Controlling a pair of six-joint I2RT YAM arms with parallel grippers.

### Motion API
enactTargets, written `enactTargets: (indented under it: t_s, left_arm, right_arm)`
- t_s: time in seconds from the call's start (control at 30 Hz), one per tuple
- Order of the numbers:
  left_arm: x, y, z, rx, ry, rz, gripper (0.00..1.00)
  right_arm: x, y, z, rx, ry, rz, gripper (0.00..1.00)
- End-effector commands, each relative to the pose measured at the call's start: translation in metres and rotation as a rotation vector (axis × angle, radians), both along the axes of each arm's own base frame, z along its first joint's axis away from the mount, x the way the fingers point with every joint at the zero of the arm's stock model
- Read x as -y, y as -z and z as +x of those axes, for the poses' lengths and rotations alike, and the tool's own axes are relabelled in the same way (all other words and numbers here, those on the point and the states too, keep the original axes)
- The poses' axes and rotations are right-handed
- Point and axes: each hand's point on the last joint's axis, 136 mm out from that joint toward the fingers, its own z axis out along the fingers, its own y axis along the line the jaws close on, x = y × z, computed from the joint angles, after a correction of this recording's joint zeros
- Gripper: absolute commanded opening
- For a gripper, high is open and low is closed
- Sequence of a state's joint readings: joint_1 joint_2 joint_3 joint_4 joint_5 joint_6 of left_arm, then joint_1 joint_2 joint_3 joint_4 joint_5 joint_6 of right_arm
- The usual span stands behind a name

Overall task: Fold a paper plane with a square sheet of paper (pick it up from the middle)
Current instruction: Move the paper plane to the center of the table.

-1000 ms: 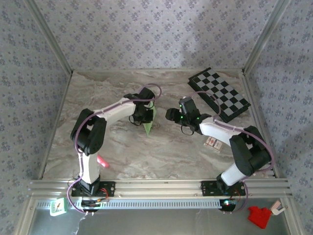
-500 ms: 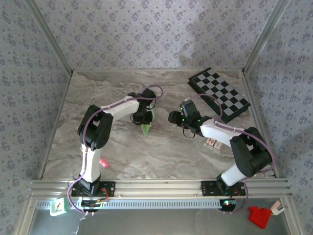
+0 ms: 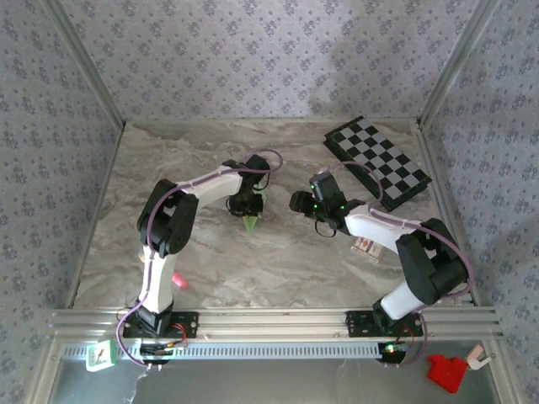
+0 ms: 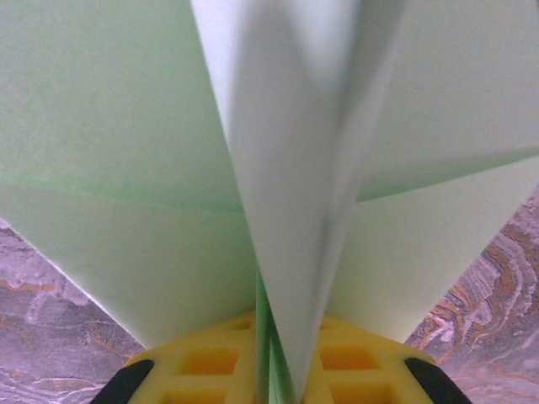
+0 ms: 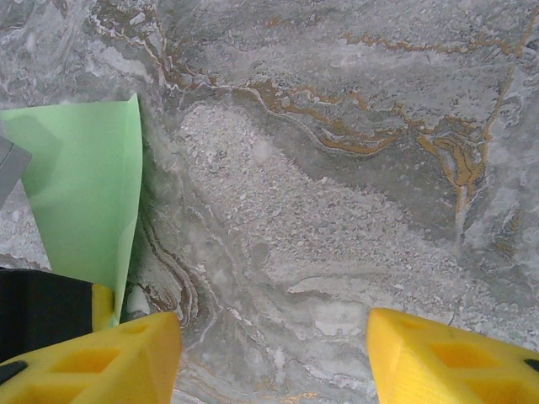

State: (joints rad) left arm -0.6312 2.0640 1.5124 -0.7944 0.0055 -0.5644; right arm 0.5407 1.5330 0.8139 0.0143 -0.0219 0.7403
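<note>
well, my left pincer (image 3: pixel 249 204) is closed narrow on the paper plane (image 3: pixel 251 222), out over the middle of the tabletop (image 3: pixel 210 252). from above, the plane shows as a slim green wedge just below the pincer, its sharp point aimed back toward my bases. whether the point touches the tabletop i cannot tell. in my left wrist view the centre fold of the plane runs straight down between my two yellow fingers (image 4: pixel 210 370), which sit tight against it, and the pale green wings spread out to either side above them.

my right pincer (image 3: pixel 296 202) hangs just beside the plane, on its right, not touching it. its jaws stand wide with nothing between them but bare marbled tabletop. in that wrist view one green wing of the plane sits at the left edge, near my left-hand finger.

a chequered board (image 3: pixel 379 162) lies at the far right corner, well apart from both pincers. a pink marker (image 3: pixel 178 280) lies near my left base.
</note>
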Motion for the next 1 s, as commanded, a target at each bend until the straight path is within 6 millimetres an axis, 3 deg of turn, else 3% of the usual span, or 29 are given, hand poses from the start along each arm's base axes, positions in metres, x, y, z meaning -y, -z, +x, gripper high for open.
enactTargets:
  t_s: [0.0, 0.2, 0.43, 0.5, 0.73, 0.97]
  left_arm:
    - [0.001, -0.012, 0.004, 0.025, 0.018, 0.022, 0.13]
    - [0.0, -0.039, 0.028, 0.143, 0.023, 0.02, 0.08]
    - [-0.004, -0.052, 0.072, 0.232, 0.0, 0.013, 0.08]
    - [-0.004, -0.052, 0.083, 0.245, -0.015, 0.006, 0.08]
    - [0.004, -0.046, 0.113, 0.267, -0.043, -0.003, 0.08]
    - [0.009, -0.025, 0.12, 0.23, -0.04, 0.015, 0.1]
  right_arm:
    - [0.002, -0.005, -0.003, 0.007, 0.004, 0.003, 0.62]
    - [0.007, -0.01, -0.001, 0.033, 0.01, -0.025, 0.66]
    - [0.021, -0.019, 0.003, 0.082, 0.003, -0.117, 0.85]
    - [0.024, -0.018, 0.003, 0.096, -0.023, -0.158, 0.95]
    - [0.028, -0.019, 0.005, 0.103, -0.027, -0.164, 0.97]
    - [0.026, -0.018, 0.004, 0.092, -0.038, -0.149, 0.97]
